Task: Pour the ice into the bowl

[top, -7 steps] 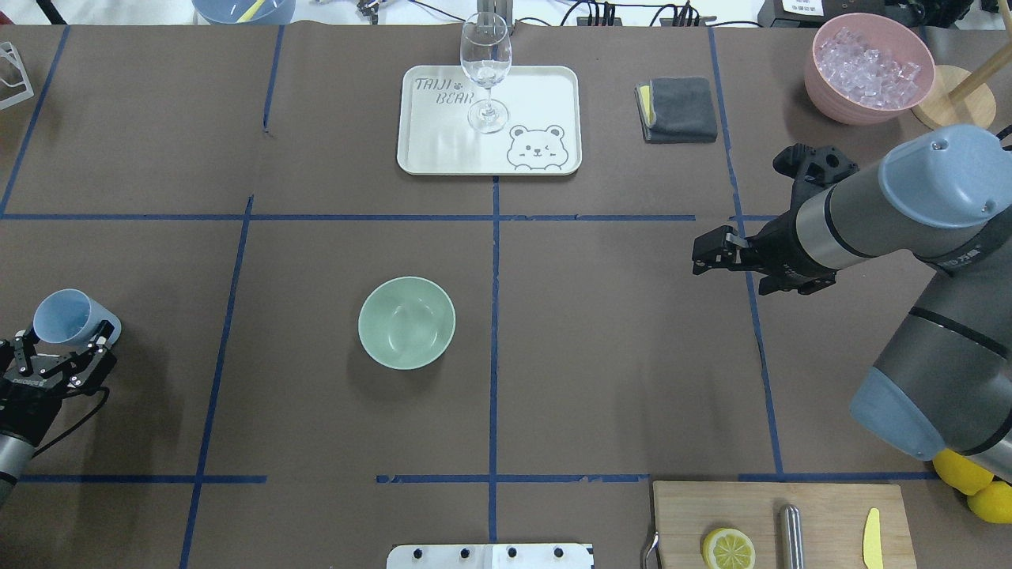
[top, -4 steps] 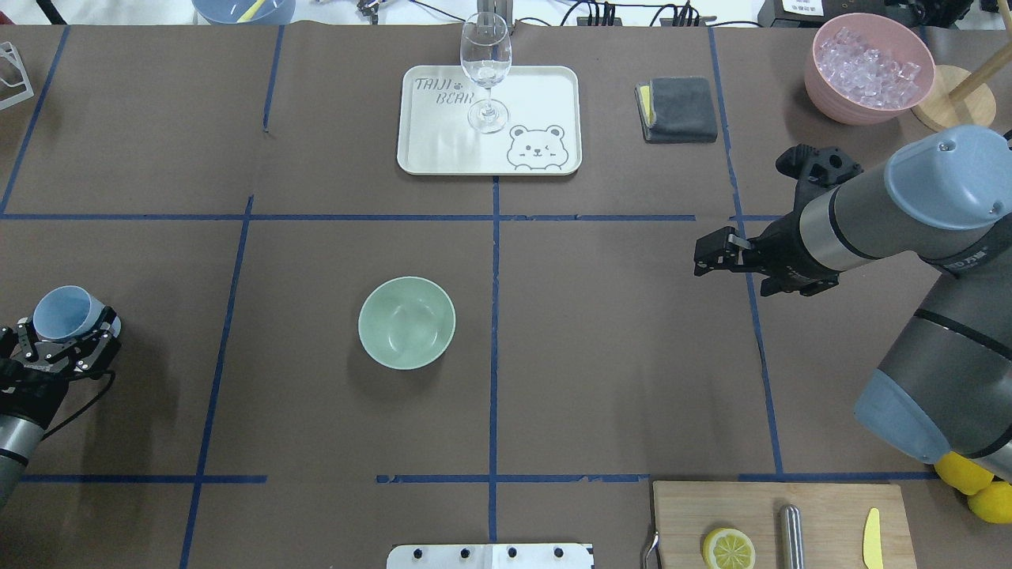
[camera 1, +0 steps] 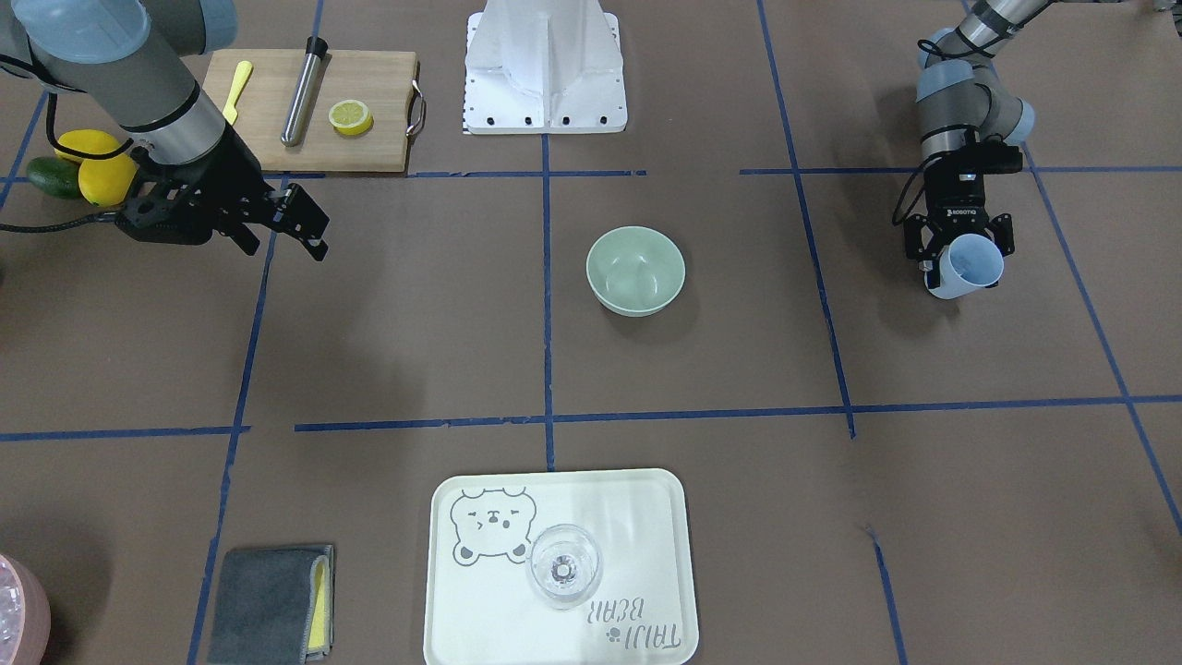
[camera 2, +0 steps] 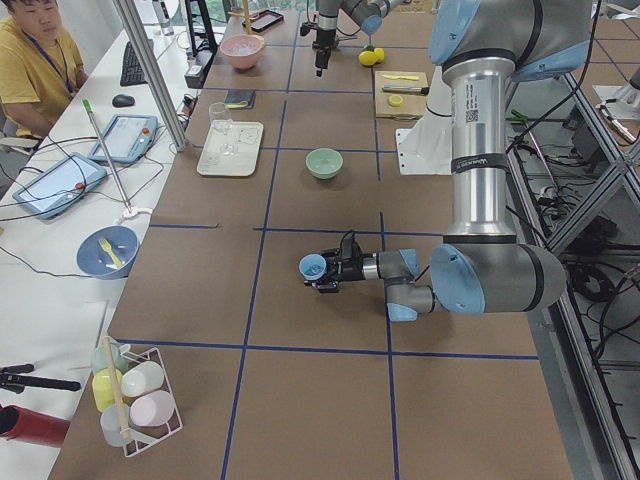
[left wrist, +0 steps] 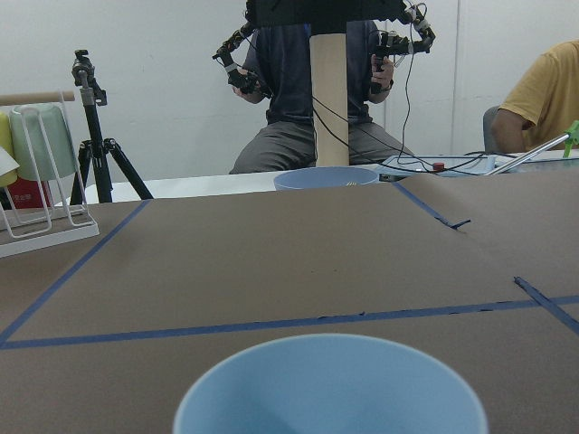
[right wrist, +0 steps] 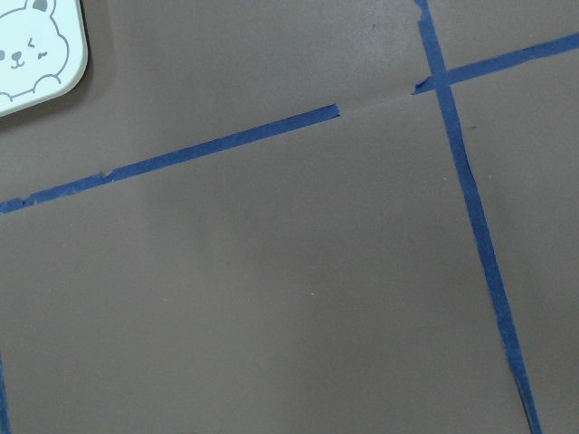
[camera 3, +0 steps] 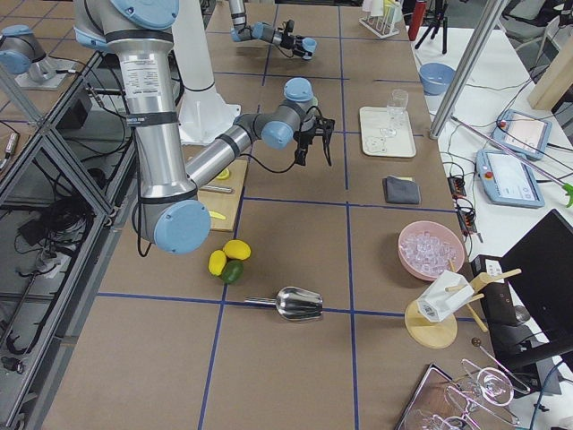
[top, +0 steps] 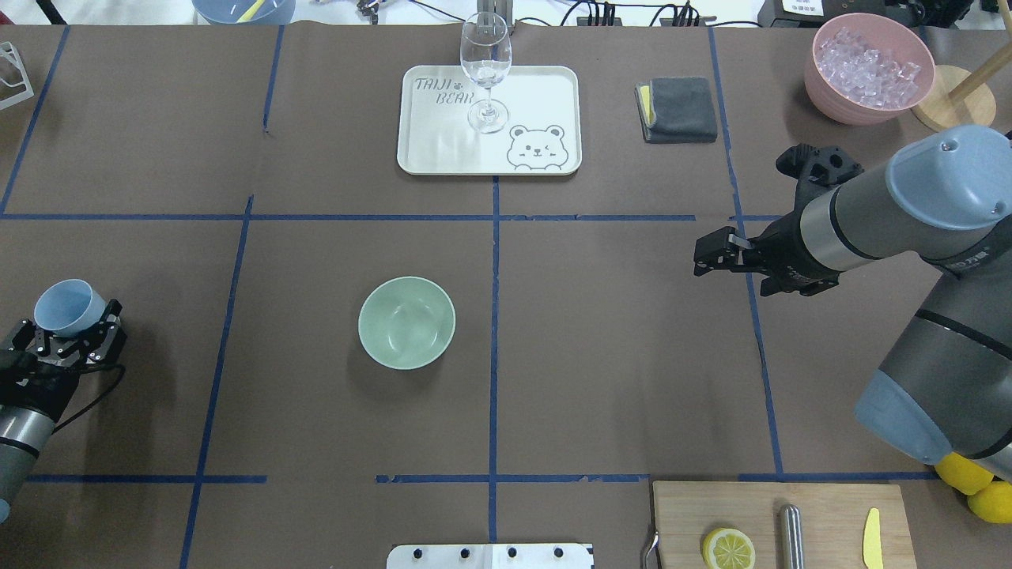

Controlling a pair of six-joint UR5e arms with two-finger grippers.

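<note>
At the left end of the counter (top: 617,356), my left gripper (top: 73,325) is closing around a pale blue cup (top: 65,304), which still stands on the surface with its mouth turned up and slightly away from the robot. The sage-green bowl (top: 406,322) sits alone near the middle of the counter, well apart from the cup, and nothing shows inside it. The only ice (top: 868,65) I can make out is heaped in the pink container (top: 826,99) at the far right corner. Neither the overhead view nor the left wrist camera lets me tell whether any cubes lie in the cup.

My right gripper (top: 706,257) hangs over bare counter on the right side with its fingers spread and nothing between them, taking no part for now.

I judge this to be the grasping step, with the fingers still closing on the cup and the pour not yet begun. Once the cup is held, the next move calls for swinging the left arm across to the bowl, keeping the cup's mouth up on the way. Once the cup is above the rim, the wrist must roll slowly so that any cubes drop inside and do not bounce out.
</note>
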